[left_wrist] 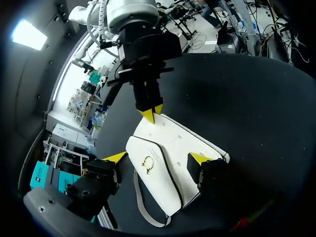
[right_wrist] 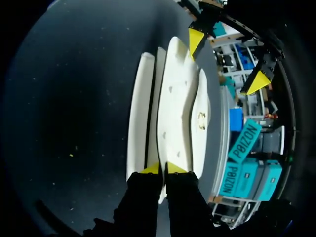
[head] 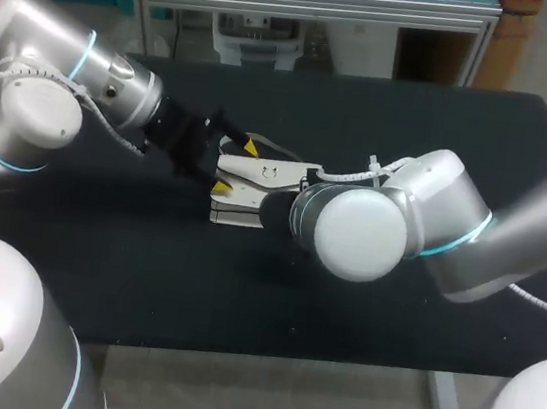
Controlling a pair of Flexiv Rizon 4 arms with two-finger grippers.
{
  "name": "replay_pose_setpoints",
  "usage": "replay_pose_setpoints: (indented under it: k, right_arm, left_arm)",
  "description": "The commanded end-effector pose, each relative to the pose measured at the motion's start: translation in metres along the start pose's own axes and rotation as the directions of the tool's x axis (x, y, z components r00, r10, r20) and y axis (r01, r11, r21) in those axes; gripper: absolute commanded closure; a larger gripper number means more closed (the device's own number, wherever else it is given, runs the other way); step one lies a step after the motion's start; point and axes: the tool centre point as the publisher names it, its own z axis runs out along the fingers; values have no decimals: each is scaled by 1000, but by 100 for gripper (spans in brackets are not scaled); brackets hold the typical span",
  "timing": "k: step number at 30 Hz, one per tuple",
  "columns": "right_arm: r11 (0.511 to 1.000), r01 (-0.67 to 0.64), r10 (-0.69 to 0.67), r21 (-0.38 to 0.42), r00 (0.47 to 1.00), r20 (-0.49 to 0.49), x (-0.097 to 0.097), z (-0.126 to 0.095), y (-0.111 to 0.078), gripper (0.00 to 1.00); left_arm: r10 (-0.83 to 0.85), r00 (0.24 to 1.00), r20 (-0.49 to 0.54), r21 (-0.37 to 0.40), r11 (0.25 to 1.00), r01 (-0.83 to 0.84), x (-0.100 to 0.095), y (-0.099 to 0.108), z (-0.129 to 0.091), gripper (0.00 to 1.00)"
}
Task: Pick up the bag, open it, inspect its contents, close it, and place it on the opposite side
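The bag [head: 252, 179] is a small white purse with a flap carrying a gold ring clasp [left_wrist: 147, 163], and a pale strap [left_wrist: 142, 207] looping off one end. It lies flat near the middle of the black table [head: 414, 132], flap face up. Its long axis runs across the table from my left to my right, with one short end toward each arm.

The left gripper [head: 235, 166] sits at the bag's left end with its fingers spread wide. In the right wrist view one yellow tip is at the bag's edge and the other stands apart from it, so it grips nothing.

The right gripper [right_wrist: 163, 169] is at the opposite short end. Its fingers are nearly together, pinching a thin white panel of the bag from both sides.
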Motion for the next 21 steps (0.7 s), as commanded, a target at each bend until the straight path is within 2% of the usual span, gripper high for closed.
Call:
replay_pose_setpoints:
  k: [1,3,5,7,9,11,13,18,21]
  right_arm:
    - [1000,0,1,-9,986,166,4,1,-1,100]
    - [1000,0,1,-9,986,166,4,1,-1,100]
    - [1000,0,1,-9,986,166,4,1,-1,100]
    - [1000,0,1,-9,986,166,4,1,-1,100]
    - [1000,0,1,-9,986,166,4,1,-1,100]
    - [1000,0,1,-9,986,166,4,1,-1,100]
    - [1000,0,1,-9,986,166,4,1,-1,100]
    - [1000,0,1,-9,986,166,4,1,-1,100]
    - [1000,0,1,-9,986,166,4,1,-1,100]
  left_arm:
    - [9,1000,20,4,1000,-9,3,-2,12,27]
    - [16,999,28,11,1000,-16,4,-4,15,28]
    - [46,998,36,7,999,-46,5,-6,19,35]
    - [70,997,44,-10,997,-70,6,-6,25,35]
    - [88,995,51,-18,996,-87,7,-4,31,41]
    - [101,993,56,-21,995,-99,8,-2,35,41]
    - [107,992,68,-32,994,-105,9,2,39,50]
    - [147,981,125,-67,988,-140,7,11,43,51]
    - [154,977,148,-109,984,-139,4,19,46,59]
